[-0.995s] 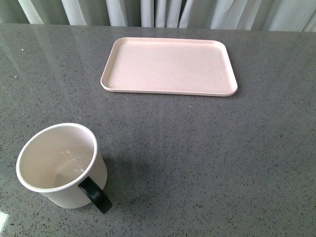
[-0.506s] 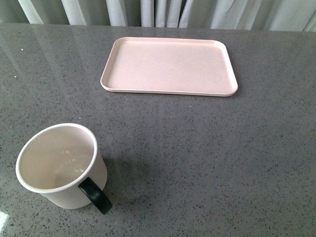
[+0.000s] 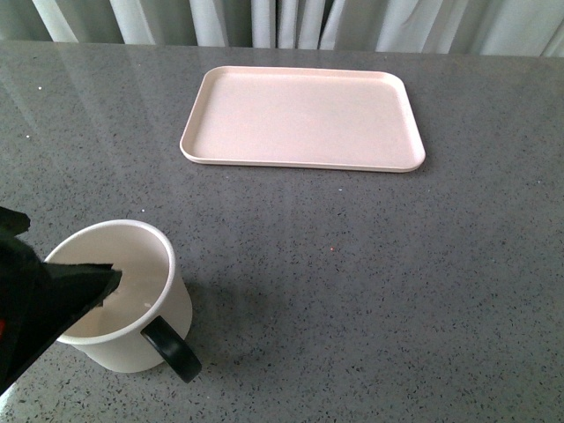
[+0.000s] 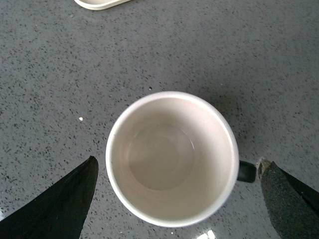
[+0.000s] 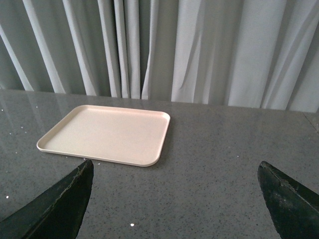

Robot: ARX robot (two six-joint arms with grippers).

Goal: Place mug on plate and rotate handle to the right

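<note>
Mug (image 3: 145,282) is left upright on the table (image 3: 370,282), front left, well apart from the plate (image 3: 302,116), its handle (image 3: 172,348) turned toward the robot. The left end effector (image 4: 177,165), absent a moment ago, is now positioned over it, spread wide and empty; a grasp is judged imminent.

Counter (image 3: 379,264) between mug (image 3: 123,348) and plate (image 3: 304,119) is bare, so there's a wide lane. Plate top is open, w/ only a low rim to clear. Left gripper (image 4: 175,165) hangs over the mug, fingers spread either side, not touching. Handle (image 4: 245,171) juts out just beside one finger, tight there. Curtain (image 5: 199,50) walls off the back.
</note>
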